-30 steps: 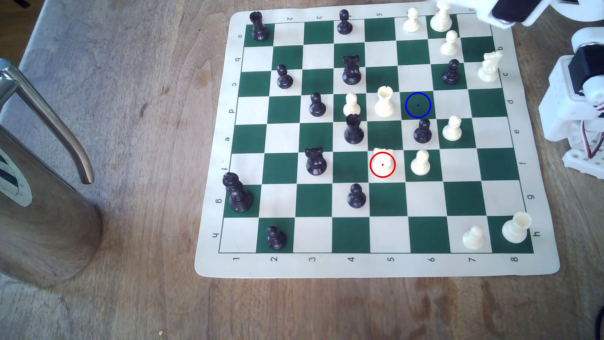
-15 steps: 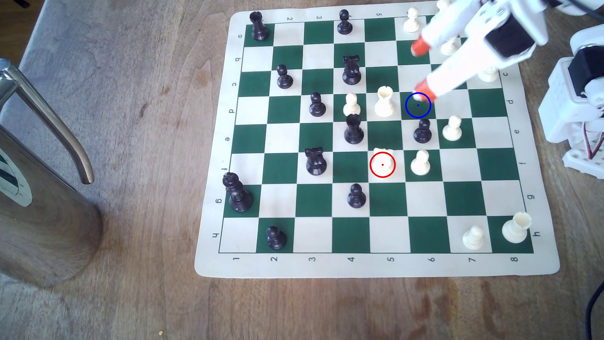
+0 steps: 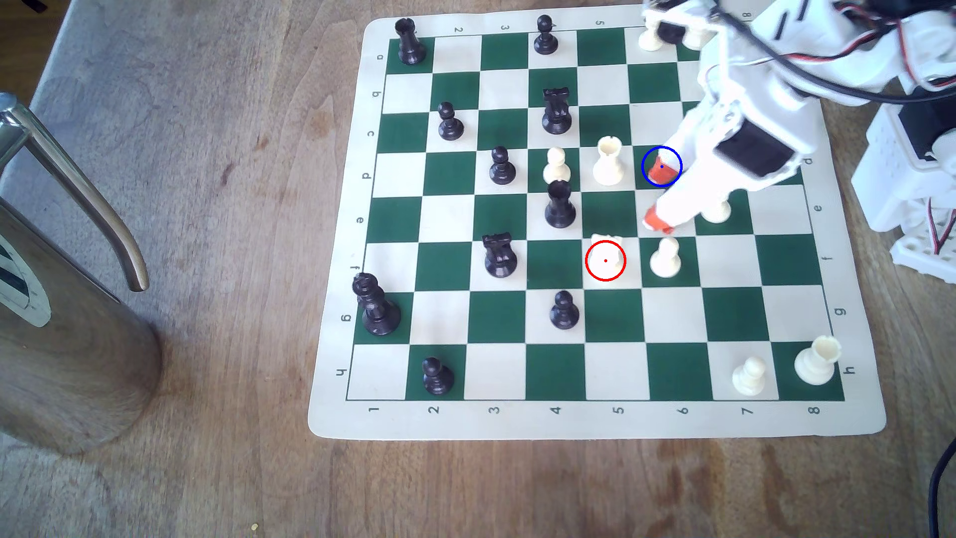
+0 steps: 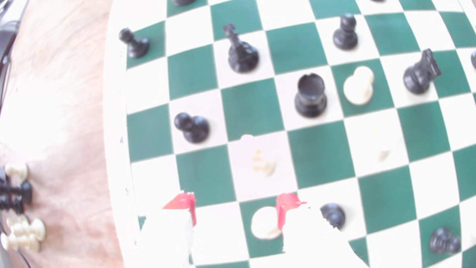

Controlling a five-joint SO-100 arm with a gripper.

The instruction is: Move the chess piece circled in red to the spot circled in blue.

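Observation:
The chess piece, a cream knight (image 3: 605, 256), stands inside the red ring on a cream square near the board's middle. In the wrist view it is a washed-out shape (image 4: 268, 166) ahead of the fingers. The spot (image 3: 650, 159) is a dark green square with a blue ring, two rows beyond the knight and one column toward the exterior view's right. My gripper (image 3: 659, 196) hovers open and empty. One orange fingertip (image 3: 663, 174) overlaps the blue ring; the other (image 3: 656, 221) hangs short of the knight. In the wrist view the gripper (image 4: 235, 206) shows red tips spread apart.
A cream rook (image 3: 608, 160) stands beside the spot. A cream pawn (image 3: 665, 258) is next to the knight, and a black rook (image 3: 558, 204) is nearby. A metal jug (image 3: 67, 310) stands off the board (image 3: 595, 421) at the exterior view's left. Captured pieces (image 4: 18, 206) lie off the board.
The arm has swung from the board's far right corner toward its middle. The open fingers now sit over the blue-ringed square and the square below it, covering a black pawn.

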